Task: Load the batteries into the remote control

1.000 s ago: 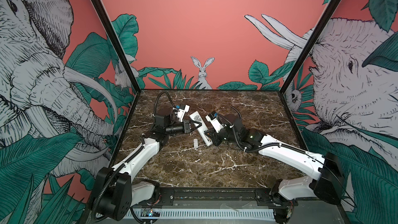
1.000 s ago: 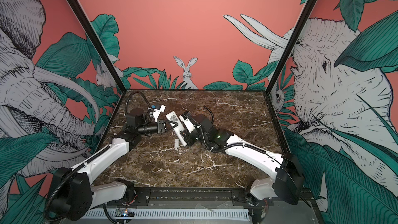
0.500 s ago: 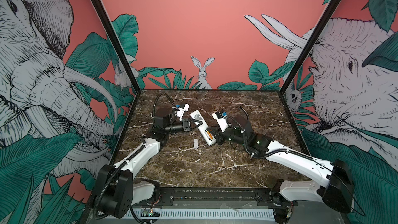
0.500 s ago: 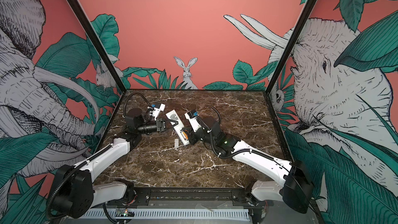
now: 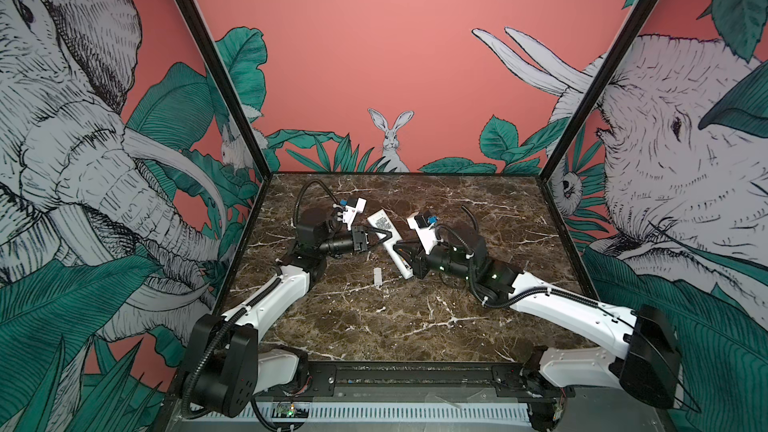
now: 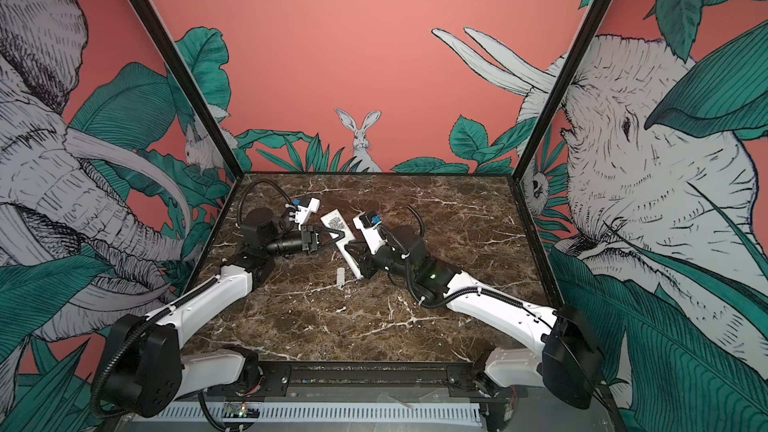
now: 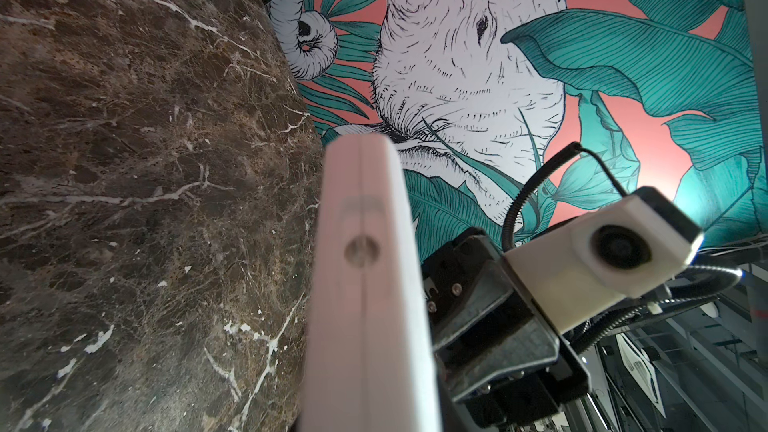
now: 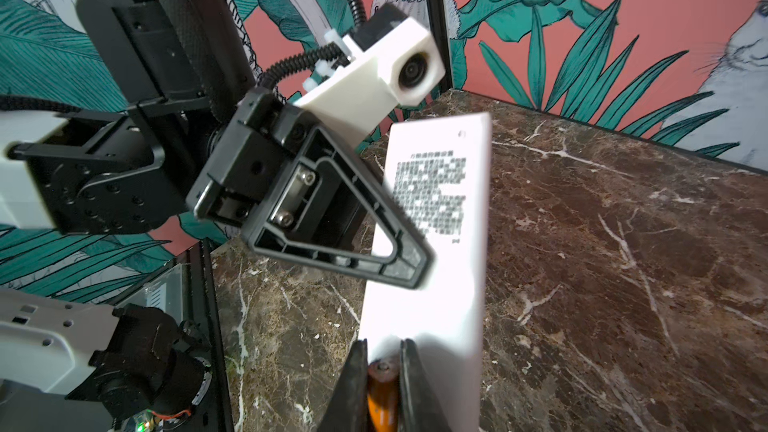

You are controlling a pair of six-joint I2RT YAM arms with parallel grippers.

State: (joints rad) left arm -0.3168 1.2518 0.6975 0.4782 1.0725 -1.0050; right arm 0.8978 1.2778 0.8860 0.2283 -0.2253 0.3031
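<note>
Remote control [image 8: 453, 284]: slim white bar, dark printed label; orange battery [image 8: 382, 394] beside it.

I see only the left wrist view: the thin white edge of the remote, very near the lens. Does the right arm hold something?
Observer: Yes. The right gripper has its jaws shut on an orange battery, close to one end of the remote control.
Operator: Which face of the remote looks toward that arm's camera?
Observer: The back, with the dark printed label.
Operator: Where is the cover?
Observer: A small white cover lies loose on the marble table, apart from the remote.
</note>
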